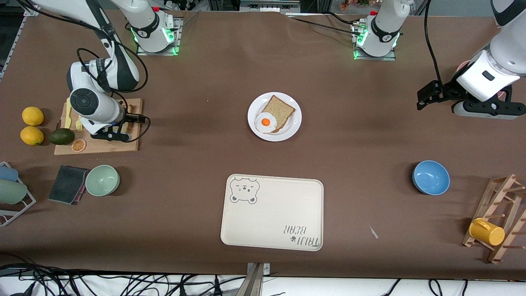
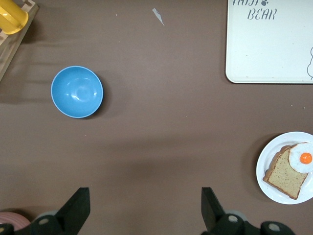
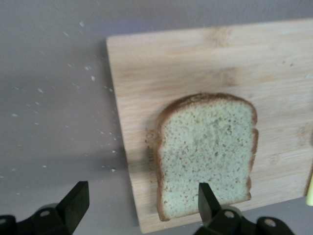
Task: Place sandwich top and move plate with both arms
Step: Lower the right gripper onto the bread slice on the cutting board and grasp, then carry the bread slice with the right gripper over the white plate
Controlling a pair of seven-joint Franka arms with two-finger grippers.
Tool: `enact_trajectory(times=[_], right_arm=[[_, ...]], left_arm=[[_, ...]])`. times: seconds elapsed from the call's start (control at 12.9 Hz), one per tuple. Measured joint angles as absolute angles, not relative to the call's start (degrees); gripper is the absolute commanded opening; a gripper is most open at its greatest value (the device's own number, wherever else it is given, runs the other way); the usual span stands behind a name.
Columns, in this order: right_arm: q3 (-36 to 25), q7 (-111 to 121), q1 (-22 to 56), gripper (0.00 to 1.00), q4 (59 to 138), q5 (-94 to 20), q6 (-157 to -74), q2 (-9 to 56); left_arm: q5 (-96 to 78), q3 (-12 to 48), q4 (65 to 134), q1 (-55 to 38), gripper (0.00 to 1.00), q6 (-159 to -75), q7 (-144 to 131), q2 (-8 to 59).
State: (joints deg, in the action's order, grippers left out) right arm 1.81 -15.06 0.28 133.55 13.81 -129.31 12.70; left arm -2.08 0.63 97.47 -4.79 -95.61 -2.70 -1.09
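The sandwich top point(image 3: 205, 154), a speckled brown bread slice, lies flat on a wooden cutting board point(image 3: 195, 58) at the right arm's end of the table. My right gripper point(image 3: 142, 191) hangs open just above the board's corner, with one finger over the slice's edge and the other over bare table. In the front view this gripper point(image 1: 115, 135) covers most of the slice. The white plate point(image 1: 287, 127) stands mid-table and carries the base slice point(image 1: 278, 108) and a fried egg point(image 1: 266, 122). My left gripper point(image 1: 425, 96) point(image 2: 145, 192) waits open over bare table at the left arm's end.
A cream bear tray point(image 1: 272, 222) lies nearer the camera than the plate. A blue bowl point(image 1: 431, 177), and a wooden rack with a yellow mug point(image 1: 487, 231), sit toward the left arm's end. Two lemons point(image 1: 33, 116), an avocado point(image 1: 61, 136) and a green bowl point(image 1: 102, 180) are near the cutting board point(image 1: 98, 146).
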Motion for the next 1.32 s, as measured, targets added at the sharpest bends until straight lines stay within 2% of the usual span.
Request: enact_trajectory(times=[0.31,0.54,0.85,1.32], right_arm=[[1.6,-17.3,0.3,0.62,134.0,16.4,-129.9,15.2],[1.2,-18.0,0.3,0.26,133.9,17.0,-130.9,16.7],[0.3,-18.0,0.0,0.01,133.8,17.7,-131.0,16.7],[0.3,-18.0,0.1,0.00,132.7,17.7,-129.1,16.7]], left_arm=[[-2.1,0.6,97.5,-4.8,1.00,-95.6,-2.7,-1.1],[-2.1,0.6,97.5,-4.8,1.00,-95.6,-2.7,-1.1],[-2.1,0.6,97.5,-4.8,1.00,-95.6,-2.7,-1.1],[-2.1,0.6,97.5,-4.9,1.00,-95.6,-2.7,-1.1]])
